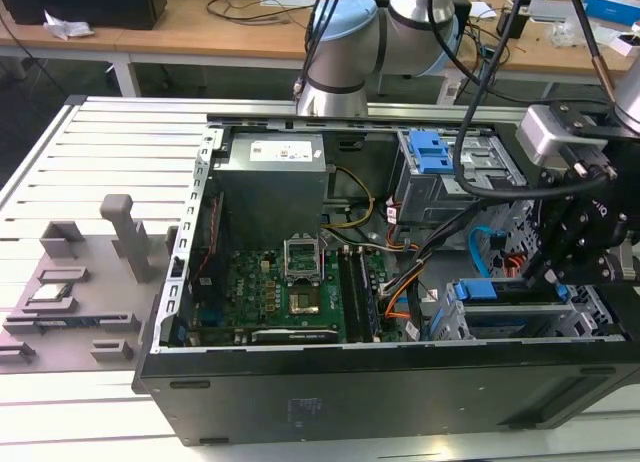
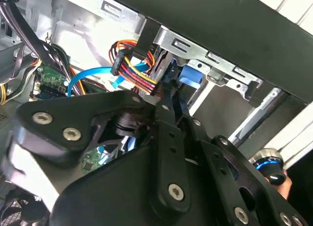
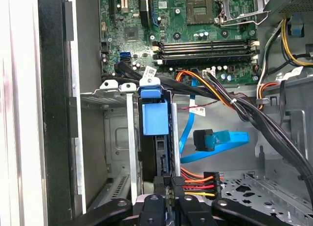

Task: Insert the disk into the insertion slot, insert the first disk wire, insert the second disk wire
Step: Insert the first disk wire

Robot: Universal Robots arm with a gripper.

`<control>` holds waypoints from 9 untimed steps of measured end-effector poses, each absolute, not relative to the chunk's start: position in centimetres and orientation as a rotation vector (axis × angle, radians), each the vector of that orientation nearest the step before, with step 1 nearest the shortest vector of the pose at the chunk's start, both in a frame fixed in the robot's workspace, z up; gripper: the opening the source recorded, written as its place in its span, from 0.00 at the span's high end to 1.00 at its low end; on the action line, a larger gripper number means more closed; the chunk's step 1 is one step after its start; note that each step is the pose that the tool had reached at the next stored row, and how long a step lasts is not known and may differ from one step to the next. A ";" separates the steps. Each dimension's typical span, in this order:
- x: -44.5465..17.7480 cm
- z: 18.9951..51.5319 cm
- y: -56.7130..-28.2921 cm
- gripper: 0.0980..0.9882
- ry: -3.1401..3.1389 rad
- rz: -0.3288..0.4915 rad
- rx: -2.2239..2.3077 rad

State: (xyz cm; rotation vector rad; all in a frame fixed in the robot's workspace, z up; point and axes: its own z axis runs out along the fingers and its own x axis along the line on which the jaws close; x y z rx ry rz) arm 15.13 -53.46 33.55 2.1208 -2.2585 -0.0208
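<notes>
**Power plug pinched at the end of the seated disk**

The disk [image 3: 154, 116] sits inside the insertion slot [image 3: 117, 138], at the exterior view's right, in the near corner of the computer case [image 1: 350, 397]. Its bright blue plastic bracket stands out against the silver cage. The gripper [image 3: 170, 186] is at the disk's end. Its jaws stand almost closed and pinch the black plug of the first disk wire [image 3: 198, 183], a bundle of red, yellow, orange and black strands. The second disk wire [image 3: 211, 140], a flat glossy blue ribbon with a blue plug, lies loose just beside it and is not connected.

I judge that the danger here is in the alignment. The plug is small and of hard plastic, and if it meets the port tilted, a push may bend the contacts or make the plug slip between the jaws. The stiff strands may also pull it sideways. The cage is thin perforated sheet metal with folded edges, which could catch the loose ribbon or the thick black cables [image 3: 264, 123] near it.
</notes>
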 end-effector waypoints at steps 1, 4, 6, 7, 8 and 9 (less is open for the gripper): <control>15.1 33.6 -53.5 0.91 -2.258 -0.021 2.121; 15.1 34.9 -53.5 0.84 -2.258 -0.019 2.120; 15.1 36.2 -53.2 0.85 -2.258 -0.019 2.120; 15.1 36.8 -53.1 0.99 -2.258 -0.019 2.120; 15.1 37.1 -53.0 0.99 -2.258 -0.019 2.120; 15.1 37.5 -53.0 0.99 -2.258 -0.019 2.120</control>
